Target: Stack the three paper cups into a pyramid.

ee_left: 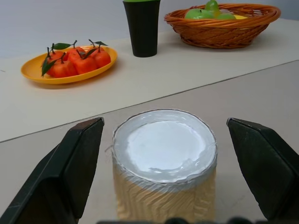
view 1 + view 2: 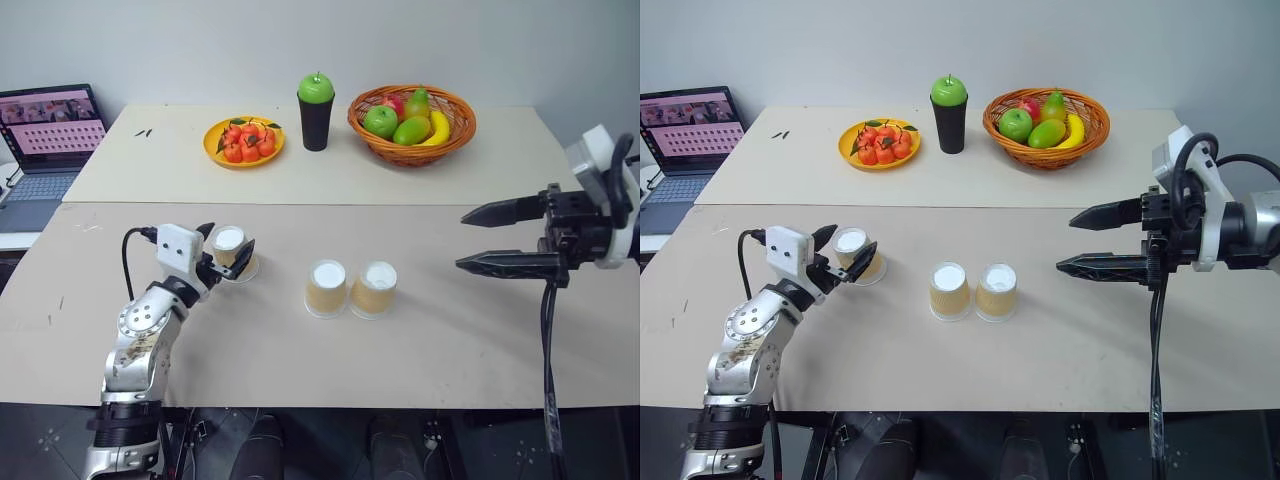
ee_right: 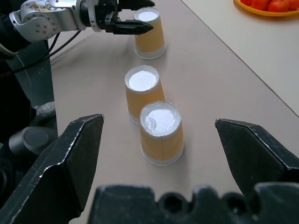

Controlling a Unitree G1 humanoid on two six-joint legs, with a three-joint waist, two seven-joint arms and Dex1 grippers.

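Three small tapered tan paper cups with white bases stood upside down on the near beige bench [image 2: 450, 350]. Two of them, the left cup of the pair [image 2: 327, 288] and the right cup of the pair [image 2: 374, 289], sat side by side at the middle of the bench, just about touching. That looked to me like the bottom row of the pyramid already laid, their flat bases up to take a third cup.

The third tan cup [image 2: 231, 251] stood well apart to the left, also inverted. The left pincer [image 2: 229, 253] had its two black fingers spread wide on either side of this cup, not yet pressing its walls; the left wrist view showed clear bench between each finger and the ribbed paper. I judged it was lined up level with the cup's side so a gentle squeeze could take it without crushing.

The right pincer [image 2: 492, 238] hung above the bench at the right, fingers apart and holding nothing, pointing left toward the pair. It seemed parked out of the way, perhaps ready to steady the base.

On the far bench, away from the work, stood an orange plate of small red fruit [image 2: 244, 141], a tall black cup topped with a green apple [image 2: 316, 111] and a woven basket of mixed fruit [image 2: 412, 121]. An open laptop [image 2: 45, 150] sat at the far left.
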